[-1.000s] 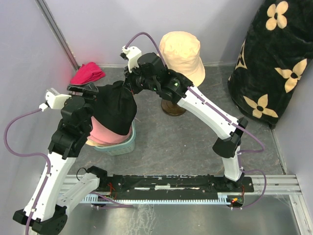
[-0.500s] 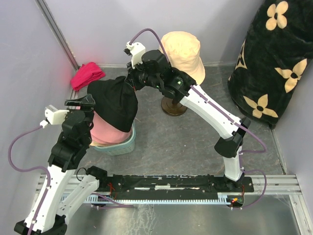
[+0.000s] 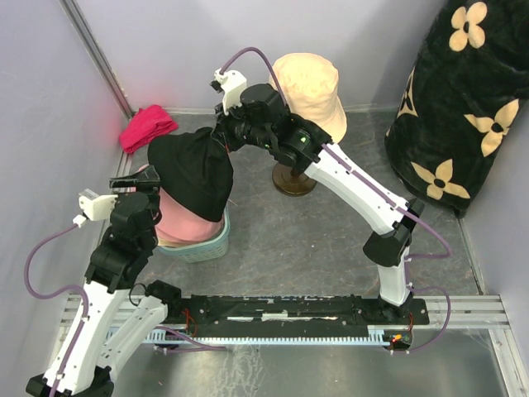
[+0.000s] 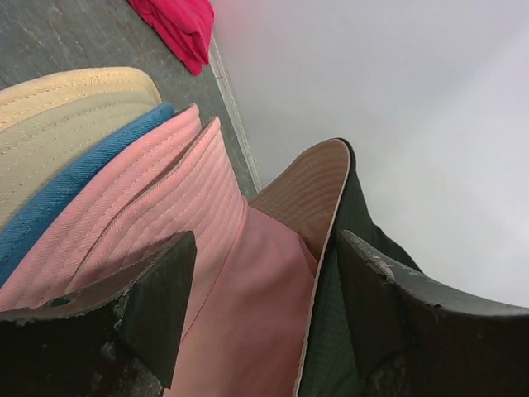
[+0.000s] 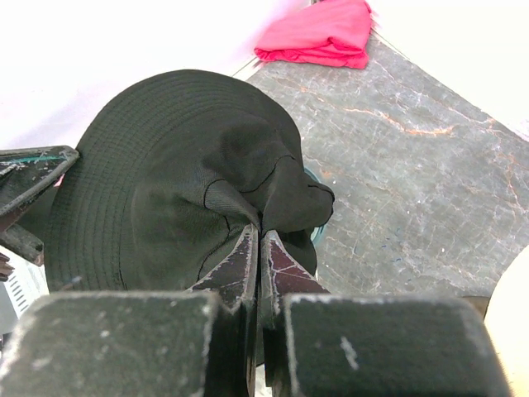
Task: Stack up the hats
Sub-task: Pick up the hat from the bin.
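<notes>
As I check the top cam, the R arm reaches over the surface (image 3: 331, 240) w/ the right pincer (image 3: 221, 142) clamped on the crown of the black hat (image 3: 194, 174). That hat sits over the pink hat (image 3: 183, 225) in a teal basket (image 3: 213, 241), left of centre. The left pincer (image 3: 139, 180) is at the pile's left side, jaws apart. A beige hat (image 3: 310, 83) sits atop a dark stand (image 3: 293, 180) further back, apart from the pile. Red cloth (image 3: 149, 126) lies in the far-left corner.

L wrist cam: left pincer (image 4: 264, 314) is wide open, gripping nothing. Between its fingers (image 4: 157, 306) are the pink hat's (image 4: 198, 207) crown and the black hat's (image 4: 335, 347) lifted brim, tan underside showing. Left of those are a blue brim (image 4: 58, 194) and a beige brim (image 4: 66, 107). Red cloth (image 4: 178, 25) lies by the wall.

R wrist cam: right pincer (image 5: 260, 244) is shut tight on a pinched fold of the black hat (image 5: 140, 190); the brim spreads round it. A tip of the left pincer (image 5: 29, 178) shows at the left edge, near that brim. Red cloth (image 5: 318, 33) lies on the grey surface (image 5: 413, 165) beyond.
</notes>
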You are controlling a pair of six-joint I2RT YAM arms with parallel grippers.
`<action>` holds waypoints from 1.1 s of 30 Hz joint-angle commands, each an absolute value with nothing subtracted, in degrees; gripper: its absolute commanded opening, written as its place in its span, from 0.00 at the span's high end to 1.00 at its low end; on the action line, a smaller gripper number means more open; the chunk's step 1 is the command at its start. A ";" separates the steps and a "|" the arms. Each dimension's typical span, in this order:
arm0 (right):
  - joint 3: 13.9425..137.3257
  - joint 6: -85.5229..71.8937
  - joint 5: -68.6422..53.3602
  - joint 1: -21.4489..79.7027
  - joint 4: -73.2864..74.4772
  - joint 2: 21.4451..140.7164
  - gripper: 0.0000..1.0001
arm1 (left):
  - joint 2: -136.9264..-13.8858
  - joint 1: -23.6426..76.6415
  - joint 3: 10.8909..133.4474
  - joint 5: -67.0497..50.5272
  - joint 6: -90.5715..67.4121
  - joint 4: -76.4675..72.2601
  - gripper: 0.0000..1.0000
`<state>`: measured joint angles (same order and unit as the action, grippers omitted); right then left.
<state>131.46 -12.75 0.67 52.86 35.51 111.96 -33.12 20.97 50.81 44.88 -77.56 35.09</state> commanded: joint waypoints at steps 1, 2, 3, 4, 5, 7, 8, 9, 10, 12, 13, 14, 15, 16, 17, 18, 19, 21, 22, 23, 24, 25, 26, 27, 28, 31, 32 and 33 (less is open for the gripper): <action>136.60 -12.77 1.82 52.47 28.38 108.09 0.98 | -34.04 20.74 50.09 45.66 -81.20 35.55 0.25; 137.51 -12.67 1.84 52.47 28.39 108.25 0.98 | -34.08 20.72 50.02 45.70 -81.27 35.62 0.25; 138.19 -12.59 1.85 52.47 28.55 108.42 0.98 | -34.14 20.71 49.97 45.70 -81.37 35.71 0.25; 138.65 -12.57 1.80 52.47 28.53 108.52 0.98 | -34.14 20.74 49.93 45.82 -81.39 35.76 0.25; 139.09 -12.49 1.69 52.47 28.46 108.59 0.98 | -34.18 20.74 49.96 45.94 -81.39 35.86 0.25; 139.66 -12.48 1.63 52.45 28.41 108.51 0.98 | -34.39 20.73 50.01 46.05 -81.36 36.14 0.25; 139.74 -12.41 1.59 52.46 28.20 108.34 0.98 | -34.43 20.74 49.88 45.93 -81.46 36.18 0.25; 139.82 -12.35 1.58 52.43 28.08 108.29 0.98 | -34.55 20.74 49.78 45.85 -81.47 36.23 0.25; 139.91 -12.24 1.51 52.47 27.92 108.25 0.98 | -34.61 20.73 49.66 45.75 -81.63 36.24 0.24; 139.80 -12.07 1.49 52.47 27.37 108.00 0.98 | -34.91 20.74 49.57 45.67 -81.82 36.12 0.24; 139.46 -11.98 1.54 52.47 26.89 107.75 0.98 | -34.96 20.74 49.57 45.55 -81.76 35.96 0.24; 139.07 -11.81 1.57 52.47 26.22 107.26 0.98 | -35.11 20.74 49.69 45.53 -81.62 35.85 0.24; 138.71 -11.60 1.58 52.44 25.66 106.97 0.98 | -35.23 20.72 49.81 45.46 -81.54 35.84 0.24; 138.70 -11.36 1.58 52.47 25.25 106.81 0.98 | -35.36 20.70 49.89 45.54 -81.44 35.81 0.24; 139.11 -11.08 1.66 52.47 25.11 106.83 0.98 | -35.48 20.74 49.99 45.53 -81.35 35.75 0.24; 139.83 -10.75 1.67 52.45 25.13 106.95 0.98 | -35.53 20.74 50.15 45.54 -81.26 35.71 0.24; 140.62 -10.51 1.55 52.47 25.17 107.15 0.98 | -35.60 20.74 50.20 45.56 -81.23 35.65 0.24; 142.14 -10.27 1.16 52.47 25.31 107.62 0.98 | -35.77 20.70 50.56 45.61 -81.13 35.48 0.24; 142.68 -10.14 0.95 52.47 25.25 107.80 0.98 | -35.96 20.66 50.74 45.62 -80.98 35.37 0.24; 143.04 -10.05 0.77 52.45 25.16 107.84 0.98 | -36.07 20.71 50.98 45.66 -80.83 35.26 0.24; 143.20 -10.02 0.65 52.45 24.95 107.89 0.98 | -36.20 20.74 51.16 45.62 -80.70 35.22 0.24; 143.44 -9.95 0.43 52.47 24.88 107.92 0.98 | -36.33 20.74 51.33 45.69 -80.52 35.13 0.24; 143.53 -9.91 0.30 52.47 24.81 107.85 0.98 | -36.38 20.70 51.61 45.75 -80.47 35.10 0.24; 143.53 -9.93 0.15 52.47 24.60 107.80 0.98 | -36.43 20.74 51.80 45.80 -80.35 34.99 0.24; 143.53 -9.93 -0.03 52.45 24.34 107.68 0.98 | -36.53 20.74 52.06 45.87 -80.26 34.90 0.24; 143.19 -10.08 -0.87 52.46 22.86 106.94 0.98 | -36.74 20.73 52.73 46.20 -79.86 34.74 0.24; 143.19 -10.10 -1.08 52.44 22.28 106.76 0.98 | -36.82 20.74 52.95 46.35 -79.80 34.72 0.24; 143.25 -10.18 -1.39 52.46 21.71 106.49 0.98 | -36.90 20.74 53.18 46.46 -79.64 34.72 0.24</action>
